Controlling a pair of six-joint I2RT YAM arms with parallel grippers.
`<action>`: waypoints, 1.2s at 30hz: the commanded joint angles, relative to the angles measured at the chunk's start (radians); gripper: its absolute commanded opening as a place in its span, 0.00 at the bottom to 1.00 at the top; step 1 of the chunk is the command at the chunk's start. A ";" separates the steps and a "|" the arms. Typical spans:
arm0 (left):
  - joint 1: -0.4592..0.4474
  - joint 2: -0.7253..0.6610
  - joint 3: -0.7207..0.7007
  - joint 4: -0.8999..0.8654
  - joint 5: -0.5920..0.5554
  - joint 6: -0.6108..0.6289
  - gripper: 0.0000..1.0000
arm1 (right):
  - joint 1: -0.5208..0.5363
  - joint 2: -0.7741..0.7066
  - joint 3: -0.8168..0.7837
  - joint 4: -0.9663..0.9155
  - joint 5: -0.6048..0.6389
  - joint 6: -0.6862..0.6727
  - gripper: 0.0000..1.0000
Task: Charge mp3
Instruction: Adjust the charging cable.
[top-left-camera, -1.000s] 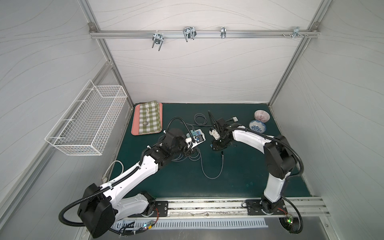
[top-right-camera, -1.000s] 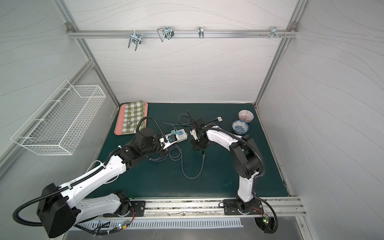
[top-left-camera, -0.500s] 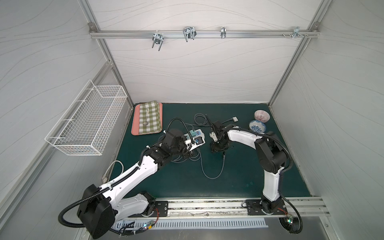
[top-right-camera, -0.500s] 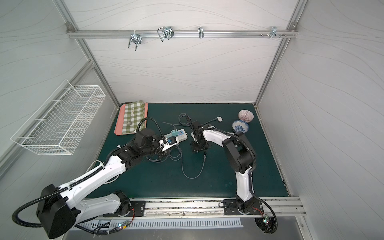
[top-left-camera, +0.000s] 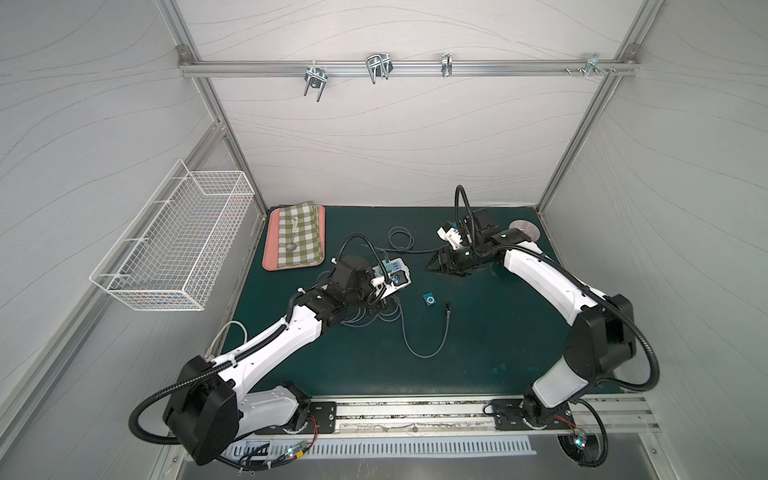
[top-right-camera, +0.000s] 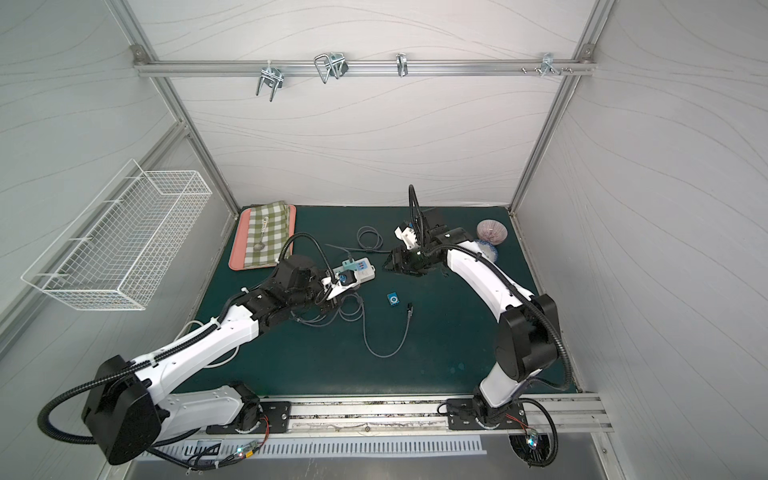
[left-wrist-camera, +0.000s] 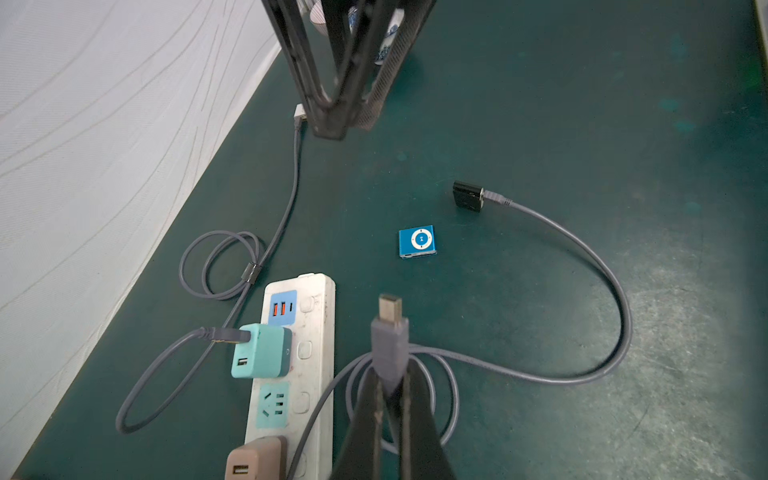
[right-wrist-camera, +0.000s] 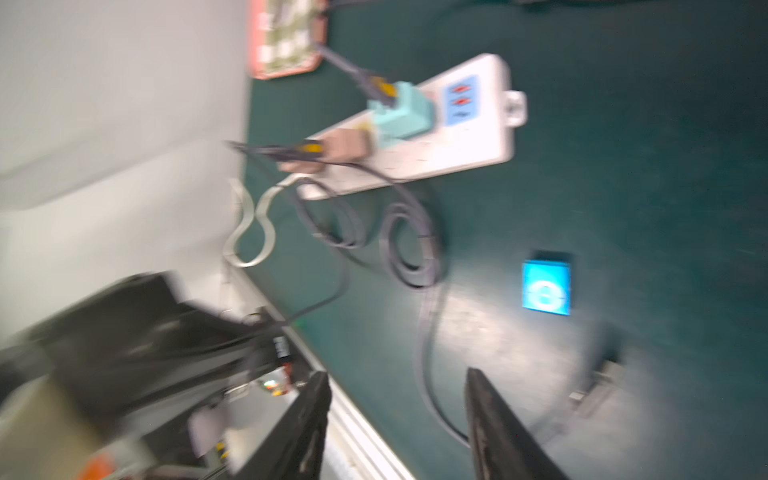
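Mp3 player (left-wrist-camera: 417, 242) free, left jaws pinching USB plug (left-wrist-camera: 389, 332), right jaws spread, arm (top-left-camera: 540, 274) outstretched.

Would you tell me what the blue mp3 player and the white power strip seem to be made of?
The mp3 player: likely anodised metal, given its even satin blue and crisp edges, though painted plastic is possible. The power strip: white moulded plastic, matt, with rounded corners and scuffs.
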 joint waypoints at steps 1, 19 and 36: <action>0.004 0.024 0.066 0.099 -0.022 -0.023 0.00 | 0.006 -0.018 -0.026 0.064 -0.165 0.129 0.51; -0.005 0.061 0.076 0.187 -0.062 -0.068 0.00 | 0.065 0.061 0.042 0.099 -0.250 0.161 0.43; -0.031 0.083 0.088 0.184 -0.102 -0.038 0.00 | 0.092 0.129 0.093 0.069 -0.226 0.135 0.29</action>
